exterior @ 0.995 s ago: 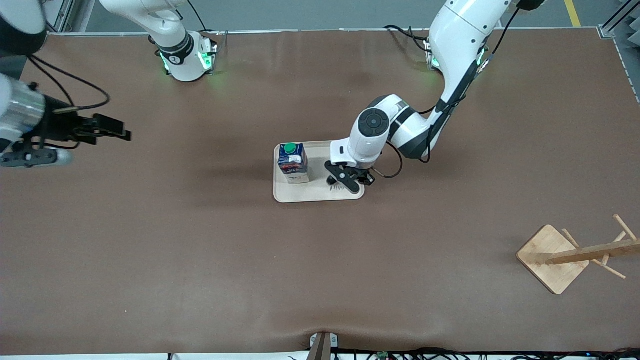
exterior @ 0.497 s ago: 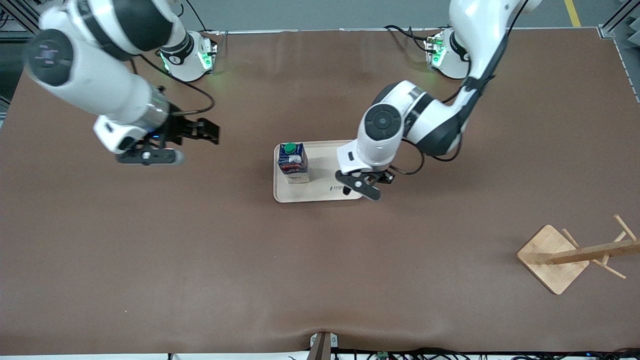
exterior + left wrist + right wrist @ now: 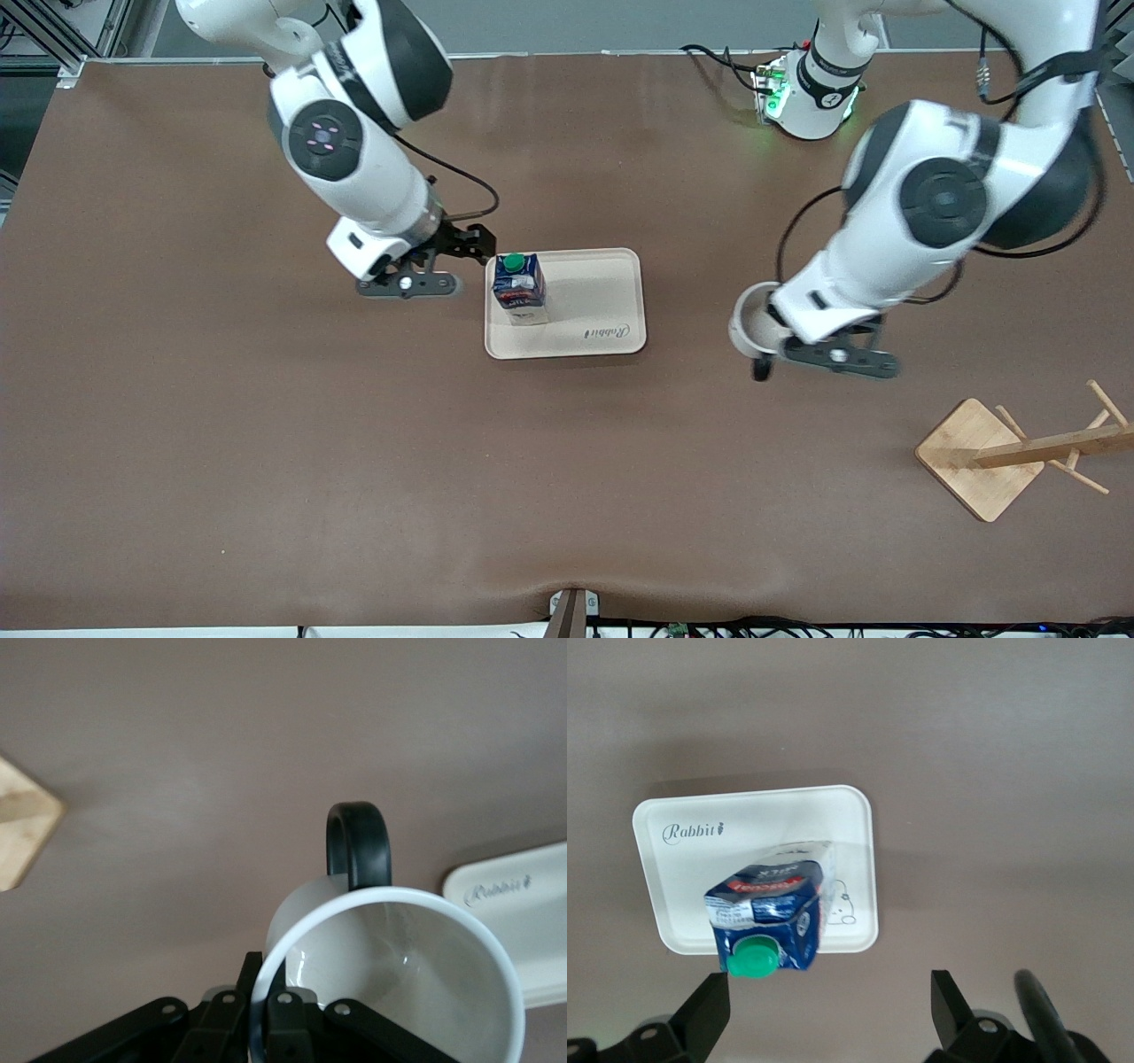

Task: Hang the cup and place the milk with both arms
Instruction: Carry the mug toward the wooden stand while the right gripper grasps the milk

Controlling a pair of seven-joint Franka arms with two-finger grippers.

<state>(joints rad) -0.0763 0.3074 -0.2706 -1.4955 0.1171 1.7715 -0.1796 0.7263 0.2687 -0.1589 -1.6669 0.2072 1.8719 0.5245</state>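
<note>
From the front, a brown mat covers the table (image 3: 354, 461), slightly rippled at the edge nearest the camera, with a strip of grey floor showing above the arms' bases. The right gripper (image 3: 465, 252) hangs just beside the milk (image 3: 518, 289), toward the right arm's end of the table, its fingers spread apart. The milk stands upright in the tray (image 3: 602, 301), at the tray's end closest to that gripper. The left gripper (image 3: 780, 341) is up over bare mat between the tray and the wooden rack (image 3: 983, 456), clamped on the rim of the cup (image 3: 749, 323), whose black handle points down toward the camera side.

In the left wrist view, the cup (image 3: 390, 983) fills the space right at the fingers (image 3: 283, 1023), which pinch its rim; its handle sticks away from them. A tray corner (image 3: 509, 904) and a corner of the rack's base (image 3: 22, 833) lie on plain brown mat below.

In the right wrist view, the two fingers (image 3: 709, 1010) stand wide apart with the milk's green cap (image 3: 751, 958) just ahead of one of them. The milk (image 3: 775, 912) stands in the tray (image 3: 744, 824), on even brown mat.
</note>
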